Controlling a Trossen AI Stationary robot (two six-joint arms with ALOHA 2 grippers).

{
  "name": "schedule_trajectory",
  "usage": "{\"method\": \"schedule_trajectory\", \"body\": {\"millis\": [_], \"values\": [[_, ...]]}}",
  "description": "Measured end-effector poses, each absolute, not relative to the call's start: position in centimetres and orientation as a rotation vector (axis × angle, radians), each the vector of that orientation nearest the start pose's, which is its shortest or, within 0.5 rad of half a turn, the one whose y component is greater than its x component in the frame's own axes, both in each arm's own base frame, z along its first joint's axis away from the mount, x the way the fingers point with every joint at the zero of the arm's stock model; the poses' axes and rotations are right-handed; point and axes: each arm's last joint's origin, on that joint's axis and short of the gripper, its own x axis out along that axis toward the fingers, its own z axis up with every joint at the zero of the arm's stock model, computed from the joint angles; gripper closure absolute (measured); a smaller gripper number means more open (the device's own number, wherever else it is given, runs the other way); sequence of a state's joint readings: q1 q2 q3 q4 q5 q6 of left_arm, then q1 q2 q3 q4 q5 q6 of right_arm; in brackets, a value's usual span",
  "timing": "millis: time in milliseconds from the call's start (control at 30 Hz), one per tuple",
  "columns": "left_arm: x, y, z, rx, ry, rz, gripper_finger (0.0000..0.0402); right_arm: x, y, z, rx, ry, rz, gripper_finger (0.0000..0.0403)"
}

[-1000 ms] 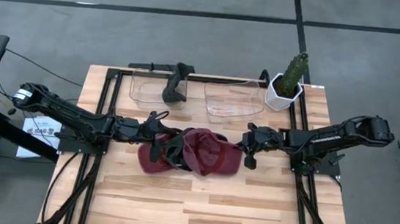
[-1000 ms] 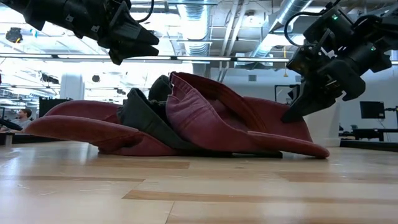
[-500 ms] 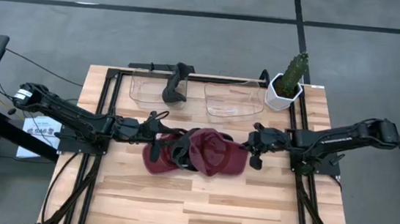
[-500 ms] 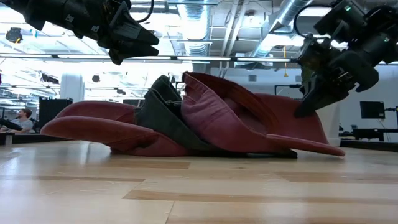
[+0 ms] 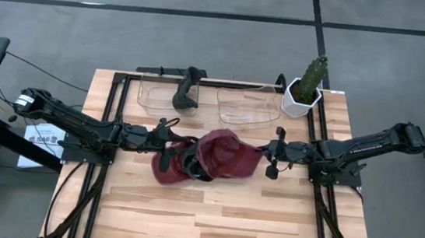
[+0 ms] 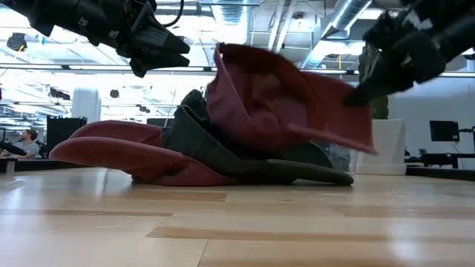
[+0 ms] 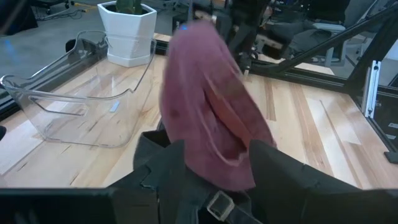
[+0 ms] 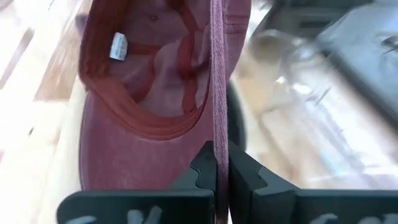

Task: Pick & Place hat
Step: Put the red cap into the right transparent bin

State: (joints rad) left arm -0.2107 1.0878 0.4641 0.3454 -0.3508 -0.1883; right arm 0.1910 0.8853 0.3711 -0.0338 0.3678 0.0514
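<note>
The wooden table [image 5: 210, 220] carries a small heap of caps at its middle, two clear plastic bins along the far edge, and a white pot with a cactus [image 5: 306, 87] at the far right corner. The left clear bin [image 5: 156, 96] holds a dark object; the right clear bin [image 5: 246, 107] looks empty, and it may be where the hat is meant to go, though the task sentence does not say. The pick half of the job looks done: the maroon hat [image 6: 274, 100] hangs clear of the tabletop in the low view, tilted on edge above the pile, with its brim pinched in the right gripper [image 8: 219, 163], whose fingers are shut tight on the fabric. The place half is all left, since the hat sits just above the heap, near the right bin but not over it. On the table beneath lie a dark grey cap [image 6: 223, 148] and another maroon cap [image 6: 111, 152], overlapping each other and seemingly not dragged up with the lifted one. The left gripper [image 6: 152, 44] waits above the left side of the pile with its fingers partly open and holding nothing.
</note>
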Motion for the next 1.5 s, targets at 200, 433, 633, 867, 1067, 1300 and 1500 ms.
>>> {"method": "schedule_trajectory", "body": {"millis": [200,433,633,867,1067,1300,1500], "values": [[22.0,-3.7,21.7,-0.11,0.254,0.164,0.0225,17.5,3.9,21.0,-0.144,0.438,-0.279,0.0399],[22.0,-3.7,21.7,-0.11,0.254,0.164,0.0225,17.0,5.9,22.5,-0.209,0.361,-0.351,0.04],[22.0,-3.7,21.7,-0.108,0.249,0.163,0.0225,16.6,7.4,23.3,-0.257,0.292,-0.312,0.04],[21.9,-5.0,22.5,-0.003,0.177,0.058,0.0225,16.5,7.9,23.4,-0.309,0.27,-0.366,0.0401],[21.5,-6.8,22.9,0.107,0.138,-0.025,0.0225,16.8,7.9,23.2,-0.306,0.281,-0.336,0.0402],[21.0,-7.7,22.9,0.222,0.143,0.095,0.023,16.8,8.6,23.5,-0.32,0.258,-0.222,0.0402],[21.0,-7.9,23.5,0.202,0.086,0.101,0.0259,16.9,8.3,23.5,-0.312,0.26,-0.237,0.0402]]}}
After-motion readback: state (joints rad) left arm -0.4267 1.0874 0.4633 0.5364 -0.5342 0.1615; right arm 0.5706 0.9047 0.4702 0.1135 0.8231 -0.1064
